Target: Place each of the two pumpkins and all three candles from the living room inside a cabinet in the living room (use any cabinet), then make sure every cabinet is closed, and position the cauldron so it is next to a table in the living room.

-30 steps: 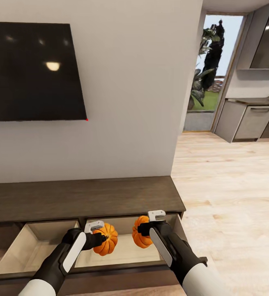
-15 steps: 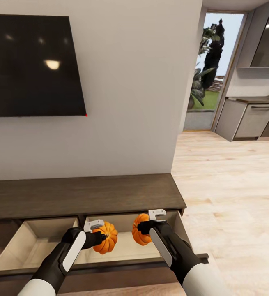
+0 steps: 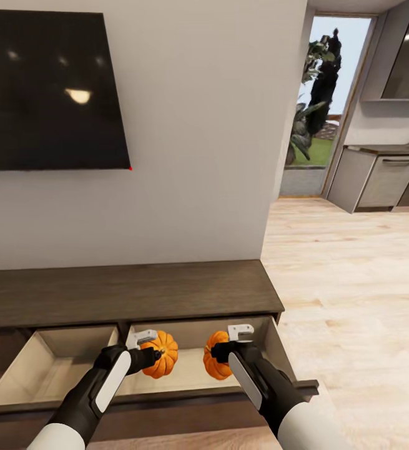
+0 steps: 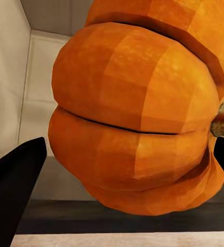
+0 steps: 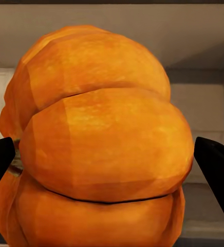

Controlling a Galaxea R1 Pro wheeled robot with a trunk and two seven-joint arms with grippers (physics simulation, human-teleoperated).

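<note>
Head view: both arms over the cabinet's point(image 3: 135, 294) open right drawer point(image 3: 188, 369). Left end effector point(image 3: 149, 357) clamped on one pumpkin point(image 3: 162, 355), right end effector point(image 3: 220, 353) on the other pumpkin point(image 3: 215, 362); floor contact unclear. Wrist views: pumpkins between dark fingers point(image 4: 14, 177), pale drawer walls close behind.

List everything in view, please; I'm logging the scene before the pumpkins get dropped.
pumpkins: two, orange; one in the left claw, one in the right claw, both over the open right-hand drawer
cabinet: one, dark brown, against the wall; two drawers open, pale inside
TV: one, black, on the wall above the cabinet
floor: light wood planks
kitchen units: grey, far right
doorway: plants outside
left claw: black, shut on a pumpkin
right claw: black, shut on a pumpkin
</note>
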